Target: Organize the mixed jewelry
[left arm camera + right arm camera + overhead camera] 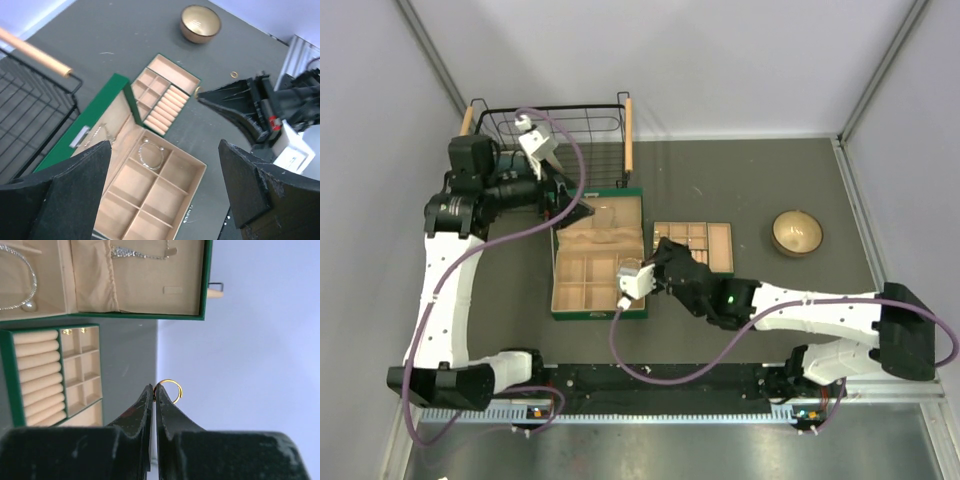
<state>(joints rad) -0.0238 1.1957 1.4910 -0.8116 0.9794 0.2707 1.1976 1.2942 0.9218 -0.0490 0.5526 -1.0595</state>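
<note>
My right pincer (155,390) is pinched shut on one gold ring (180,389), whose thin hoop stands out from the tips. It hangs above the tabletop (740,180), in the gap between the green box (95,112) and the loose tray (6,375) lying just right of it.

In the box, the near compartments look bare. The silver bracelet (33,280) lies in a compartment of the far row, against the hinge, so I judge that piece settled. A fine chain (140,254) hangs inside the raised lid, its end tucked into the beige pocket.

In the tray, the padded ring rolls carry nothing I can see. Two small gold glints (75,331) sit in its far compartments, too small to name. One more ring (234,74) lies loose on the tabletop right of the tray, toward the tan bowl (797,232).

Farther back, my left pincer (165,145) hangs spread wide over the open box, holding nothing. The wire basket (560,140) stands behind it.

I judge the job partly done: the bracelet is housed, one ring is in my grip awaiting a slot, and at least one is yet to be fetched.
</note>
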